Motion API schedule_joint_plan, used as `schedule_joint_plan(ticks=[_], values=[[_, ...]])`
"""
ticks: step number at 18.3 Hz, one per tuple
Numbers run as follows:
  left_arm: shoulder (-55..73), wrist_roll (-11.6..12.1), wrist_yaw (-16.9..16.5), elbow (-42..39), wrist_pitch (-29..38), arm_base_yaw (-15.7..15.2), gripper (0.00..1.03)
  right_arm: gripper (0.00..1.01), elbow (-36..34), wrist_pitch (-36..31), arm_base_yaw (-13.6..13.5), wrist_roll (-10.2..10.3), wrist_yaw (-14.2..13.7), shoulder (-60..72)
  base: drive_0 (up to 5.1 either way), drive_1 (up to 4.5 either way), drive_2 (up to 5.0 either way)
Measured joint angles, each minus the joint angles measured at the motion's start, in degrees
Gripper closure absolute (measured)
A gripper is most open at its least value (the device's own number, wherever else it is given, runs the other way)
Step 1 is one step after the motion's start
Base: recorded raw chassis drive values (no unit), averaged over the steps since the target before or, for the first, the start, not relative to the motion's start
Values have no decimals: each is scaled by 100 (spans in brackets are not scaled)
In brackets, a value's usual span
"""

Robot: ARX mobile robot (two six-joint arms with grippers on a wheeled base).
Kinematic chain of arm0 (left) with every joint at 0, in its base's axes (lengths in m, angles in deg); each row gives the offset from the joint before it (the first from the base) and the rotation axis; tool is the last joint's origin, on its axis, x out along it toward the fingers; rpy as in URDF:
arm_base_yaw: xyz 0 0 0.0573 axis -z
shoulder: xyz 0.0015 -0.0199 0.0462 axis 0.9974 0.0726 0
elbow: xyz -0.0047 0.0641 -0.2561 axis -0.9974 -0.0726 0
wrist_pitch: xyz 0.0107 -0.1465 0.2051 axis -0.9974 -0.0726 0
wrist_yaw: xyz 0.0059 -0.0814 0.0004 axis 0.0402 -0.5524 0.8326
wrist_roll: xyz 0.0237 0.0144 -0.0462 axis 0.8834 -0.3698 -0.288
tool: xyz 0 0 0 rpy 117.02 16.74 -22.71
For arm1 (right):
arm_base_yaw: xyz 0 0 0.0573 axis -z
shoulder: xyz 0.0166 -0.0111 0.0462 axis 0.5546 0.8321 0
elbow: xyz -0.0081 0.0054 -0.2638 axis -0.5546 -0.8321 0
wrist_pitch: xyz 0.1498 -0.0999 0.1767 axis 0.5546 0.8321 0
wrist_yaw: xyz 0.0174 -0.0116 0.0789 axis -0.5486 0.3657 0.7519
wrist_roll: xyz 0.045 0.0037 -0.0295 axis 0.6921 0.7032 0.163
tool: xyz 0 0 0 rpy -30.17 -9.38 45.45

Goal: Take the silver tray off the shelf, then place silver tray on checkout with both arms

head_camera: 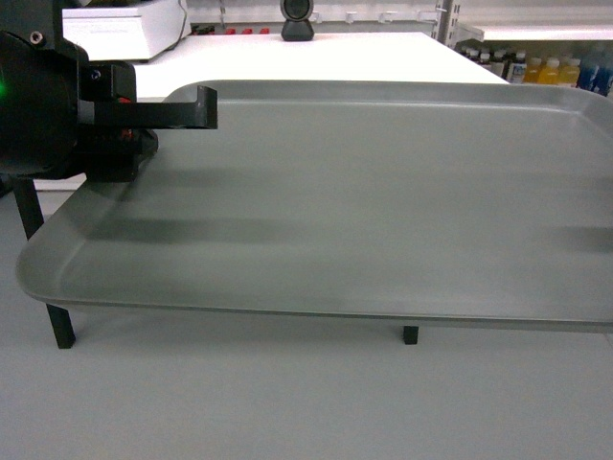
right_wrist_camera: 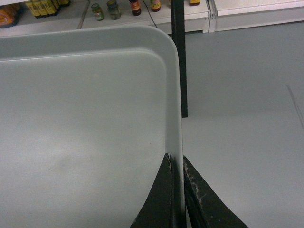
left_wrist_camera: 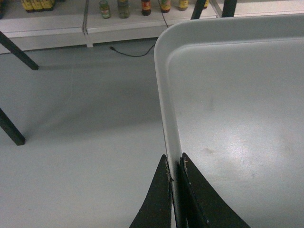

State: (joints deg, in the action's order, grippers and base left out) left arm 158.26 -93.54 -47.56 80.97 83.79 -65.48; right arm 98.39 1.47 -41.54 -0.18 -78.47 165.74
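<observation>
Matte grey-silver tray (head_camera: pixel 364 192), plain inside; black grippers (left_wrist_camera: pixel 175 176); white checkout (head_camera: pixel 316 57); black scanner (head_camera: pixel 298 19); grey floor (left_wrist_camera: pixel 80 133).

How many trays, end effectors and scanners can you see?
tray: 1
end effectors: 2 (left end effector, right end effector, each pinching the tray's rim)
scanner: 1
Total: 4

Left gripper (left_wrist_camera: pixel 175 178) and right gripper (right_wrist_camera: pixel 176 178) each have jaws pinched tight on opposite rims of the silver tray (head_camera: pixel 383 211).
</observation>
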Motion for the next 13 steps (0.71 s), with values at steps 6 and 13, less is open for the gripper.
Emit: schedule_joint_plan(ticks=[6, 13], values=[[0, 2, 2, 0, 0, -4, 100, 98, 0, -4, 0, 2, -4, 0, -512, 233, 233], [0, 9, 7, 0, -2, -9, 100, 98, 0, 4, 0, -2, 0, 4, -512, 233, 233]])
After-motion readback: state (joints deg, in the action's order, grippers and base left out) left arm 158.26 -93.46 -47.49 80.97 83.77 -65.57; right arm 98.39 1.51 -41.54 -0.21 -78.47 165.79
